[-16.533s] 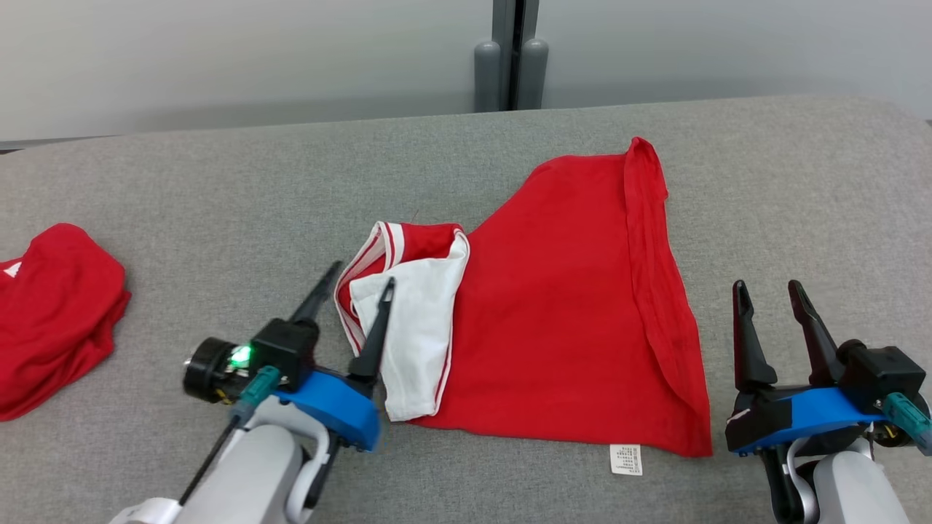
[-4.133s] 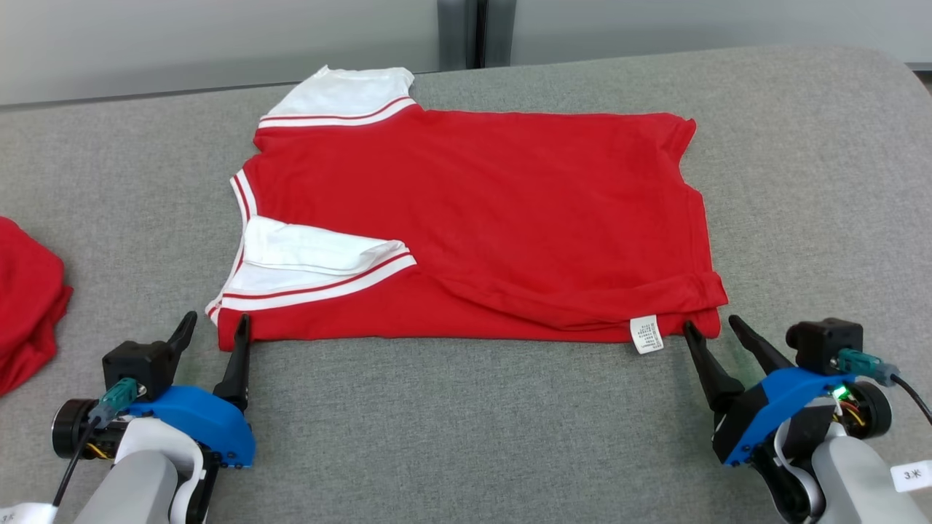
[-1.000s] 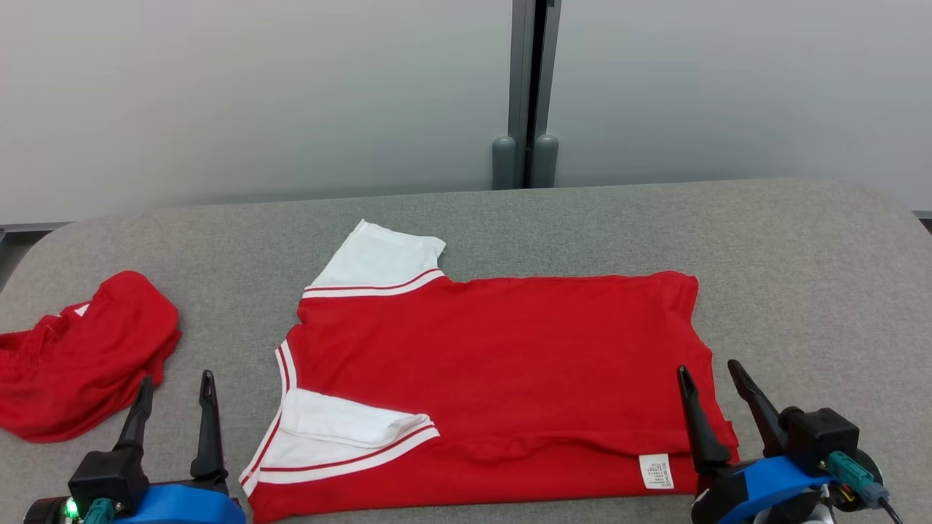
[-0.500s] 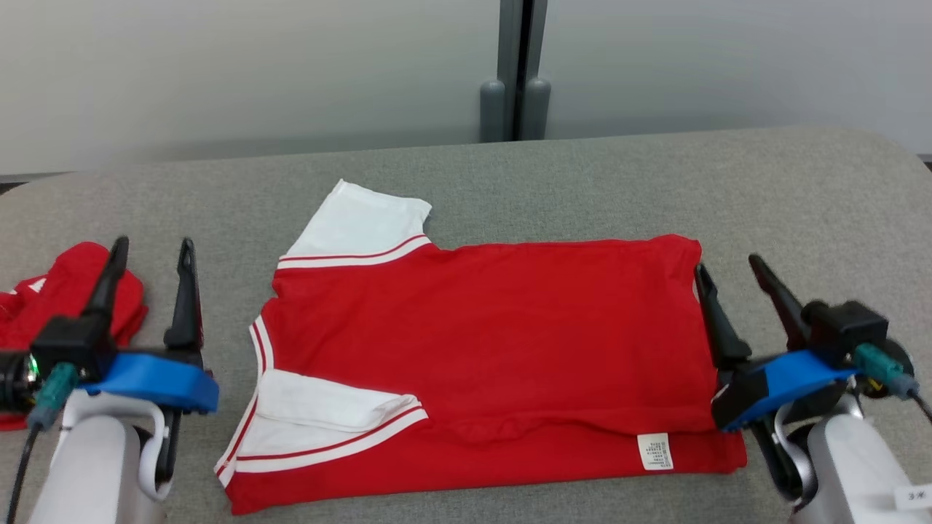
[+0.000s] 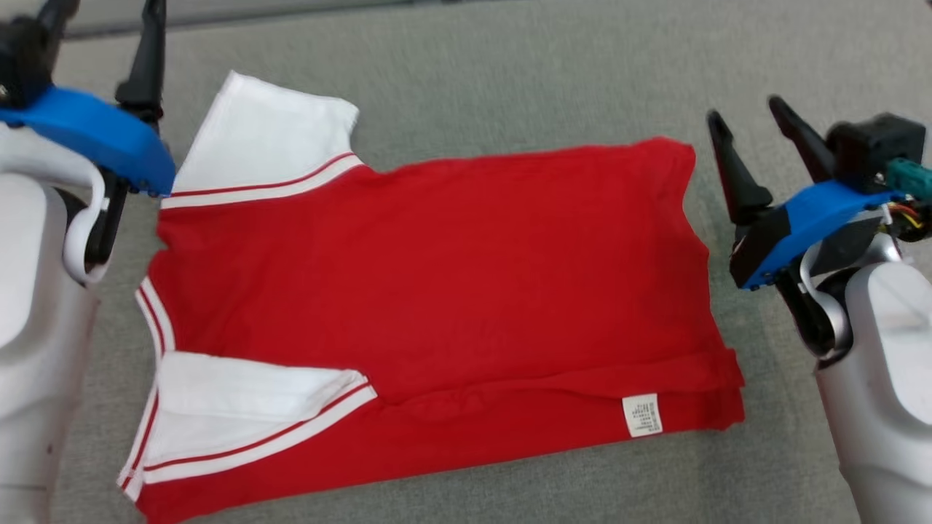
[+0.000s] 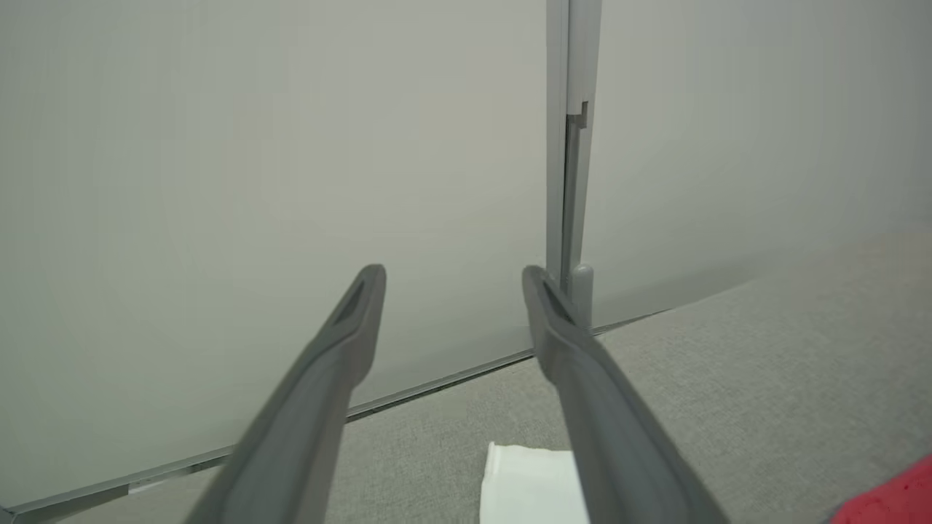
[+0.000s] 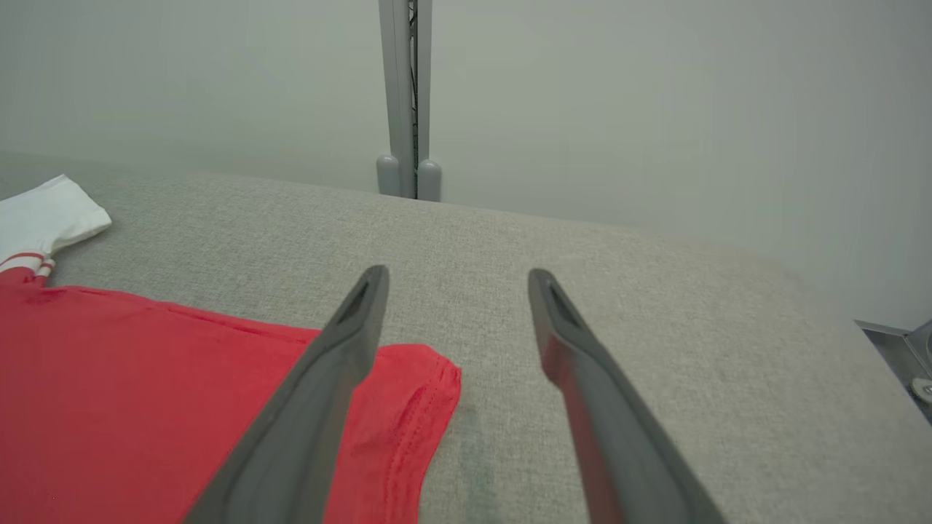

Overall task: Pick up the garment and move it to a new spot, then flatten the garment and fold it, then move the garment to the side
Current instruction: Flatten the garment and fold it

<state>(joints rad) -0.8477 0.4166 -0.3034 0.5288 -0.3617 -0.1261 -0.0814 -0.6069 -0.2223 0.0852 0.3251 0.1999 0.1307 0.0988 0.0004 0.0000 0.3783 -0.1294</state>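
Garment (image 5: 437,291) flat between left end effector (image 6: 451,275) and right end effector (image 5: 744,108), both open

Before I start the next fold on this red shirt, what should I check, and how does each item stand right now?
1. Left end effector open and empty: ok.
2. Right end effector open and empty: ok.
3. Garment body lying smooth: not ok, a ridge runs along its near edge.
4. Far sleeve spread flat: ok.
5. Near sleeve spread flat: not ok, it lies folded over the body.
6. Right end effector's height over the far right corner: cannot tell.
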